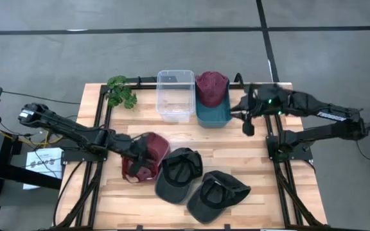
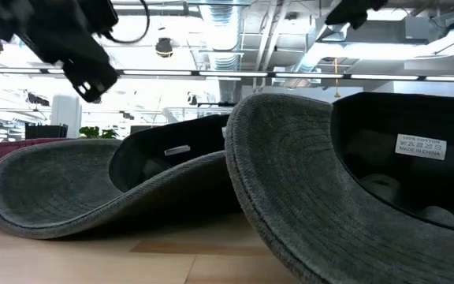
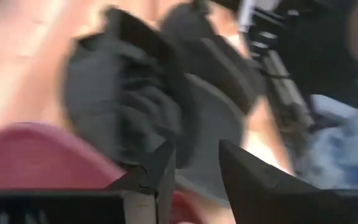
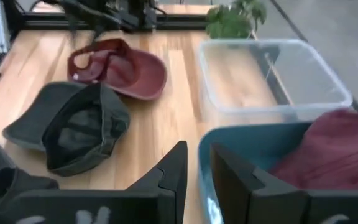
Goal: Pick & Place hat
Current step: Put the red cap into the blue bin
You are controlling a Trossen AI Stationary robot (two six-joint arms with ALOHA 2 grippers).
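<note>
A grey floor [image 1: 108, 45] crossed by dark lines surrounds the pale wooden surface [image 1: 262, 186]. Overhead, silver ducts [image 2: 219, 31] and pipes run across a bright ceiling.

Two maroon hats, two dark grey hats [image 1: 179, 173], teal bin [image 1: 212, 115], clear bin [image 1: 175, 95].

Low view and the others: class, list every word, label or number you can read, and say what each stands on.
"100% COTTON" and "MADE IN CHINA": white tag sewn inside the nearer dark grey cap, low view.
Small white tag inside the farther dark grey cap: too small to read.
White sheet left of the table, high view: print too small to read.
Wrist views: no readable text.
</note>
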